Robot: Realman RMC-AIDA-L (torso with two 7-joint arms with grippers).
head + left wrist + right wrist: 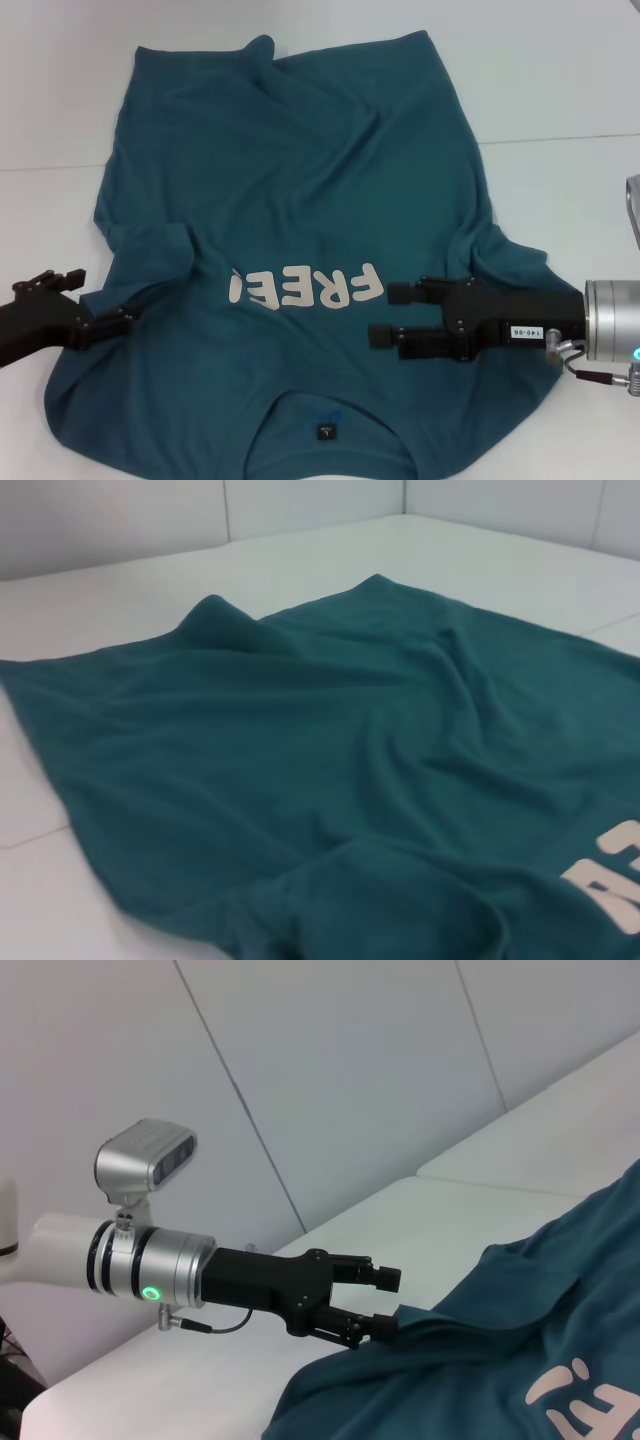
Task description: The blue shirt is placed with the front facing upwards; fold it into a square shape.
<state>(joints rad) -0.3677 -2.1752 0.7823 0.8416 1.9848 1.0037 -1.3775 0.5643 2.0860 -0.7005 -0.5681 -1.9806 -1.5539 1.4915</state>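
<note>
Blue shirt (290, 200) spread face-up on white table (560, 90), collar and neck label (324, 431) toward us, hem far side; long axis runs away from robot. "FREE" lettering (310, 288) across chest, between our two arms. Left gripper (100, 315) at left sleeve edge, lower finger touching cloth, jaws parted, nothing grasped that we can tell. Right gripper (390, 315) over shirt by right sleeve, fingers apart, empty. We judge right sleeve lies outward of right gripper, left one nearer its cloth edge.
</note>
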